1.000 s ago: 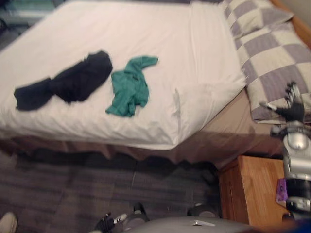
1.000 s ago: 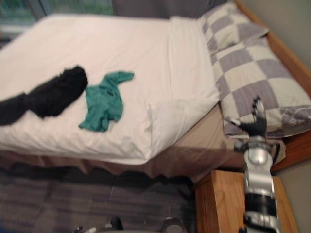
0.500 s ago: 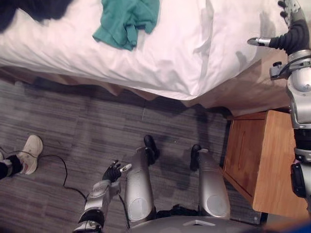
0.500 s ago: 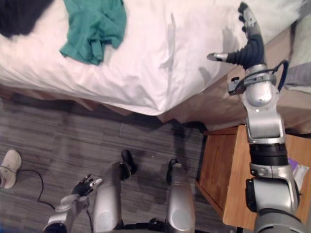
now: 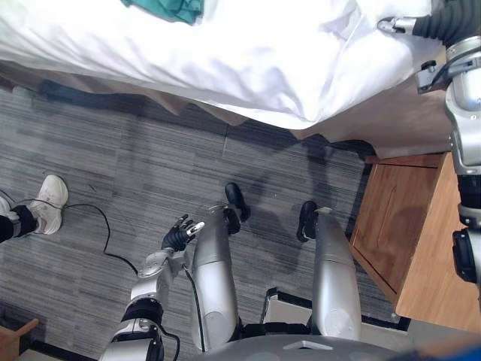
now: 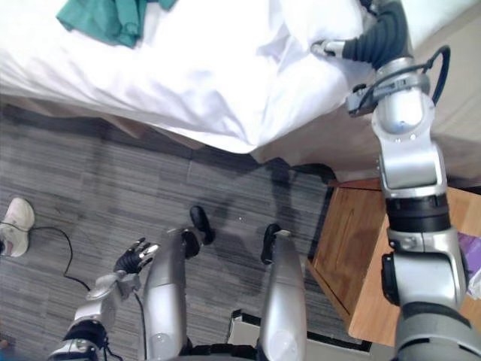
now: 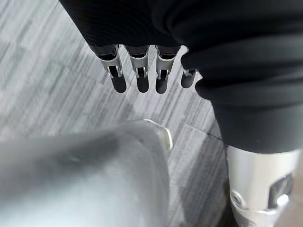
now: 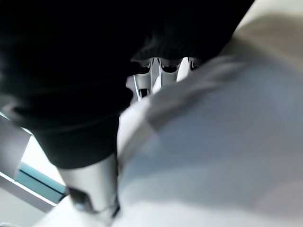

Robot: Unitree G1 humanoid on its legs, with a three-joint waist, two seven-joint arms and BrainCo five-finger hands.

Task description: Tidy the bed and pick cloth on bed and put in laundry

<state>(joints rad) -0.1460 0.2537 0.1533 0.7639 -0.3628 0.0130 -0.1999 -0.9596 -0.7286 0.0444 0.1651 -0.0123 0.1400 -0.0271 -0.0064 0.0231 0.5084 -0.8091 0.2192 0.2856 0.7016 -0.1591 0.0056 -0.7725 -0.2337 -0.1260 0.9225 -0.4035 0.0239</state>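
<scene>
Green cloth [image 6: 105,19] far from right robot hand [image 6: 376,37], grasp unclear; left robot hand [image 5: 179,235] relaxed

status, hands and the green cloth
Left hand open, empty, low. Right hand against white duvet corner. Green cloth on duvet, ungrasped. Nightstand beside right arm.

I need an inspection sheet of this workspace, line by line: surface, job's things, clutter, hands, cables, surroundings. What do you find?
surface: white cover on the bed, wrinkled, its corner hanging over the edge.
job's things: green cloth lies on the cover, untouched.
clutter: small purple item on the wooden nightstand.
hands: right hand against the cover near its right edge; left hand low above the floor, fingers straight, holding nothing.
cables: nothing seen on the bed.
surroundings: grey striped floor; a person's shoe at its left.
</scene>
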